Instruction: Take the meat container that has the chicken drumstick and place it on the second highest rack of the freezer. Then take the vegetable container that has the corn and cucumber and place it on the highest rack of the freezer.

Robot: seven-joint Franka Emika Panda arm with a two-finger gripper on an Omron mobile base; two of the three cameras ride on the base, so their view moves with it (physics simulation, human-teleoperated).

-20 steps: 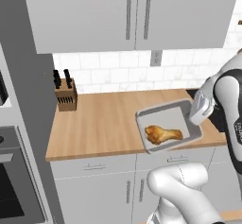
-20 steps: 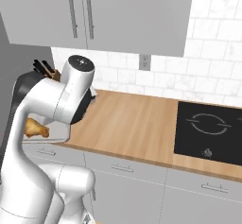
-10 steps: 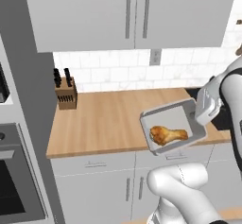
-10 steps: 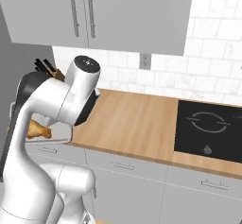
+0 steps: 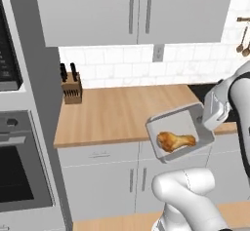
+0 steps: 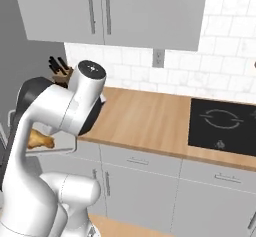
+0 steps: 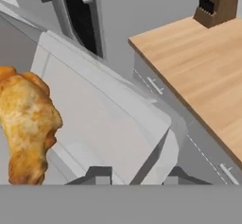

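The shallow grey rectangular meat container (image 5: pixel 181 127) with the browned chicken drumstick (image 5: pixel 175 140) in it hangs tilted in the air, past the front edge of the light wooden counter (image 5: pixel 122 113); the two-finger gripper (image 7: pixel 134 173) pinches its rim, one tip on each side of the wall; the white arm bends out to the right; the hand view adds the dark oven door (image 7: pixel 80 15) and wooden knife block (image 7: pixel 216 2); the right base view shows a black cooktop (image 6: pixel 222 123).
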